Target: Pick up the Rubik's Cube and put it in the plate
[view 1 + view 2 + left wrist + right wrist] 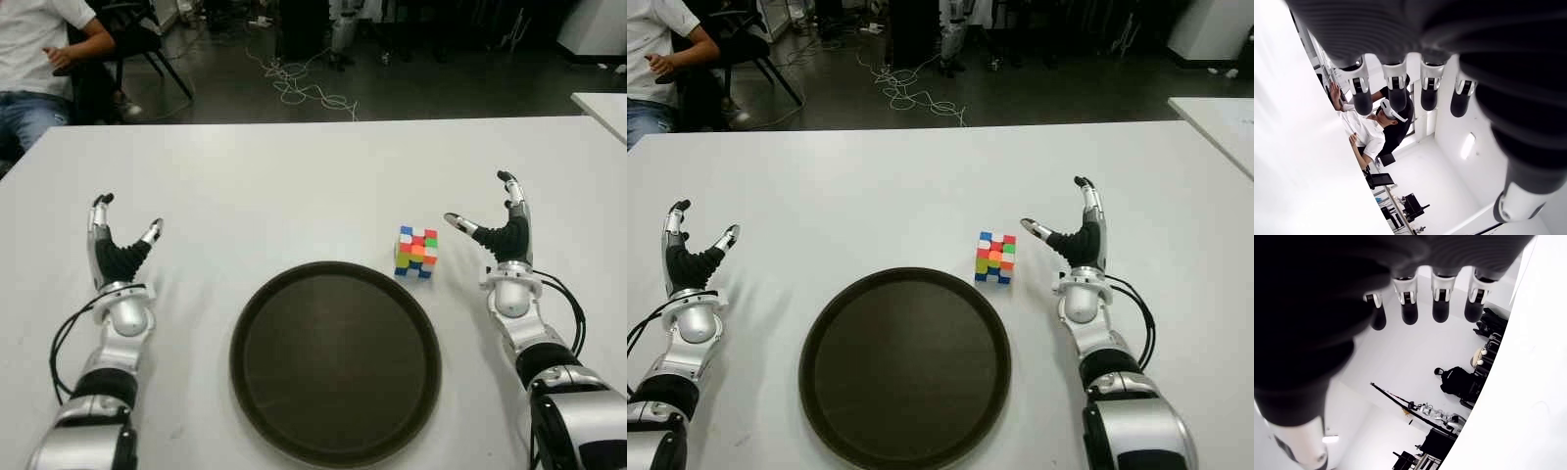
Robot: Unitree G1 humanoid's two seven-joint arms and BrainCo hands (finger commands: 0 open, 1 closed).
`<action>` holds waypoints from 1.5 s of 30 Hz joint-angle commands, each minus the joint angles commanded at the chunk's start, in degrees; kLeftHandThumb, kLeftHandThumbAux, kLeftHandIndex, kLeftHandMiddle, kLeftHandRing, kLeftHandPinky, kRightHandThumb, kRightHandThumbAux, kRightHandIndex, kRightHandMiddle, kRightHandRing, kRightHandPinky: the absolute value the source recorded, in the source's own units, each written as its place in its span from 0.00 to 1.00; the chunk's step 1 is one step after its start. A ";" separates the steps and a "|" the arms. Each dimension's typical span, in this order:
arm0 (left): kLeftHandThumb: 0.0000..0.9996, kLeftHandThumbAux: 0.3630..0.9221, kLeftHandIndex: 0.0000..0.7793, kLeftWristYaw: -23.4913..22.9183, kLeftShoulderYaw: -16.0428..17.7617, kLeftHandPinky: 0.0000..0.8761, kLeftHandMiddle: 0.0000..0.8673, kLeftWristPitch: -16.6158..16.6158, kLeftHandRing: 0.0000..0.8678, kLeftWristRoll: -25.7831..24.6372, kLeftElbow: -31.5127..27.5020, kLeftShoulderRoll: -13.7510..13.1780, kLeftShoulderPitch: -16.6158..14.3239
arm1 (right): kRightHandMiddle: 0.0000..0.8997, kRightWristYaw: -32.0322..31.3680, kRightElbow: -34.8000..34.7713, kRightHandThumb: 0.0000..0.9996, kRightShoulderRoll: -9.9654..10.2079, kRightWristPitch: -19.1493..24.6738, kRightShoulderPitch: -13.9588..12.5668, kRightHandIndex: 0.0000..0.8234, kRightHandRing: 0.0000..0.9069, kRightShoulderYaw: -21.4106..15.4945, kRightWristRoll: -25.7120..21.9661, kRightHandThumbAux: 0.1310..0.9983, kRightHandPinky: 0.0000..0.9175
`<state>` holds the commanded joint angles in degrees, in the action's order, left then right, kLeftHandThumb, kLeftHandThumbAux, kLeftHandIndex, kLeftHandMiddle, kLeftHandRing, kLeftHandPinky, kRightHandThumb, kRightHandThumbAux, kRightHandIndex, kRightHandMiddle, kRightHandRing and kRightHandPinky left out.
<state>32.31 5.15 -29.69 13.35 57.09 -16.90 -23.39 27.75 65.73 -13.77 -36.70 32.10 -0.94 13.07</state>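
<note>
Nothing has been picked up yet: the Rubik's Cube (416, 252) is seen sitting on the white counter (294, 176), just beside the far right rim of the plate (335, 362), apart from it and untouched. The plate itself, a dark round one, is shown bare inside, so the placing step is clearly not done.

The right hand (500, 235) is held upright just to the right of the cube, fingers spread and thumb out, nothing gripped; its wrist view confirms straight fingers (1409, 308) with only the room behind them. A gap is visible between thumb tip and cube.

The left hand (120, 250) is shown to the left of the plate, well apart from the cube, likewise spread and holding nothing, as its own wrist view bears out.

A seated person (34, 59) is glimpsed beyond the counter's far left corner.

By this reading, the whole task is still ahead: the reach, the grasp, the lift and the drop into the plate. The right hand is judged best placed for it.
</note>
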 joint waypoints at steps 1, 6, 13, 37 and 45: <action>0.00 0.56 0.05 0.05 -0.03 0.01 0.03 0.00 0.00 0.08 0.04 -0.02 -0.01 | 0.04 0.07 -0.01 0.00 -0.04 0.14 0.01 0.07 0.03 0.07 0.11 0.72 0.05; 0.00 0.57 0.05 -0.05 -0.08 0.02 0.01 -0.09 0.00 0.06 0.27 -0.10 -0.21 | 0.04 0.01 -0.09 0.00 -0.18 0.41 0.08 0.07 0.02 0.22 0.29 0.72 0.04; 0.00 0.53 0.03 0.03 0.02 0.02 0.00 -0.34 0.00 -0.11 0.64 -0.03 -0.34 | 0.04 -0.16 -0.07 0.00 -0.30 0.09 0.00 0.07 0.03 0.39 0.46 0.71 0.05; 0.00 0.58 0.05 -0.39 0.35 0.04 0.02 -0.90 0.01 -0.84 0.44 0.27 -0.23 | 0.04 -0.32 0.17 0.00 -0.26 0.22 0.06 0.07 0.03 0.00 0.11 0.73 0.05; 0.00 0.60 0.05 -0.17 0.07 0.02 0.01 -0.64 0.00 -0.54 0.36 0.30 -0.24 | 0.04 -1.20 0.42 0.00 -0.38 -0.01 0.06 0.07 0.03 -0.18 -0.23 0.73 0.05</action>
<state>32.15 5.22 -30.34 12.81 57.45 -16.59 -23.64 26.55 66.15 -14.15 -36.71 32.16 -1.12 12.85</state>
